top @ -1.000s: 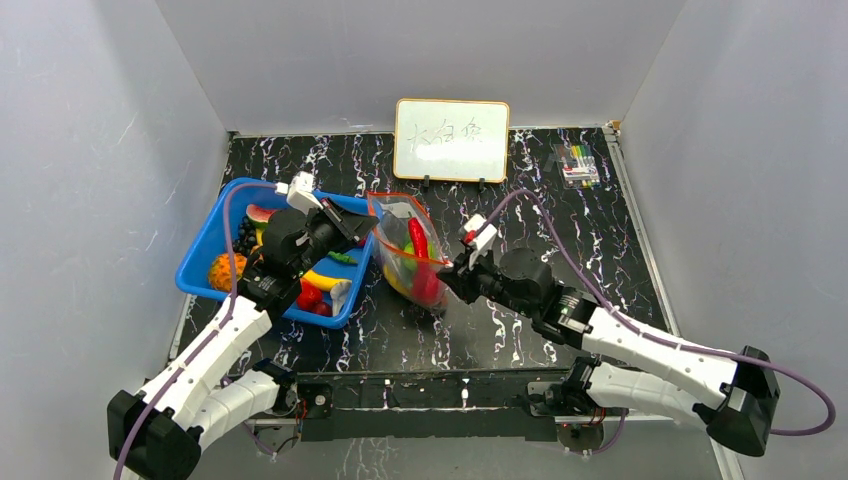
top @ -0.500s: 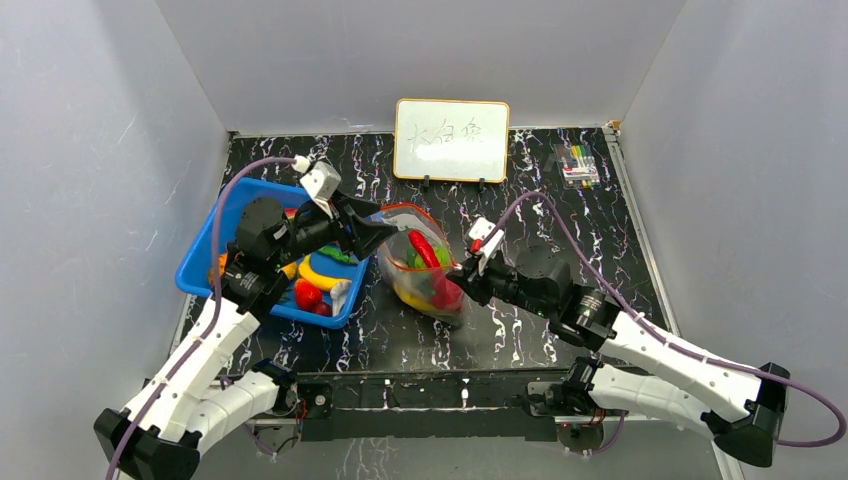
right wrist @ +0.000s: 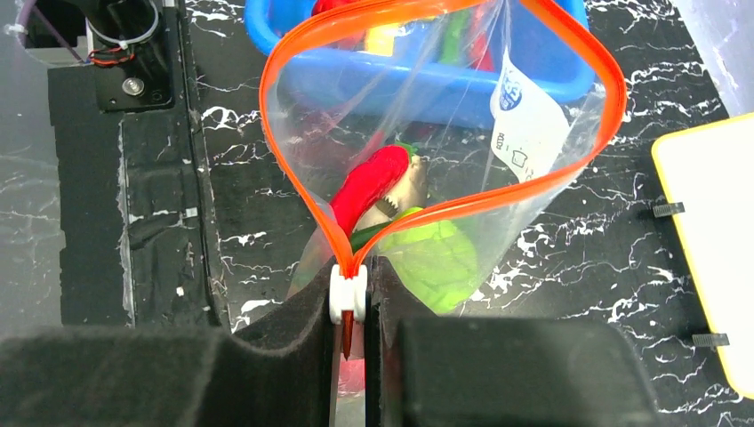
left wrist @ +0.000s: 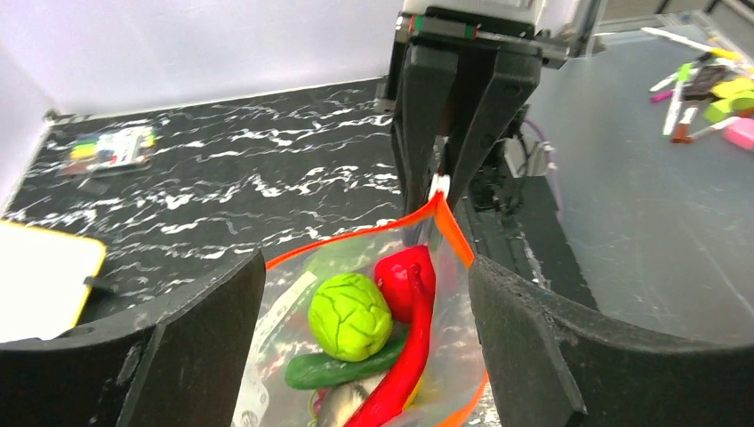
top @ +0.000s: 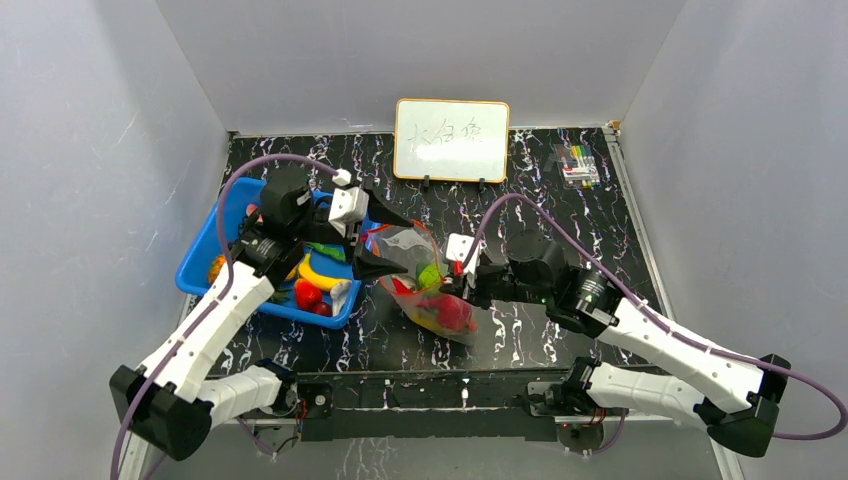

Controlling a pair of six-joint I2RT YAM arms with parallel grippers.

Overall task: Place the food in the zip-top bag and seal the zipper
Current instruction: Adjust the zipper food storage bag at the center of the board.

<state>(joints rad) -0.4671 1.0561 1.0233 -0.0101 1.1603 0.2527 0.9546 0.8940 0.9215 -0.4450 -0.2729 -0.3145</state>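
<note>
R gripper [right wrist: 355, 294] pinching red-orange zipper strip [right wrist: 345, 247] of clear crinkly plastic bag [right wrist: 427, 80]; L gripper [left wrist: 364, 265] hovering wide open, empty (over bag).

The zip-top bag [left wrist: 289, 307] is cut off below.

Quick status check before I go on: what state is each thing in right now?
zip-top bag: mouth open, food inside
zipper: unsealed, spread in a loop
right gripper: shut on the zipper's end
left gripper: open, at the bag's mouth
blue basket: holds more food
whiteboard: upright, written on
</note>
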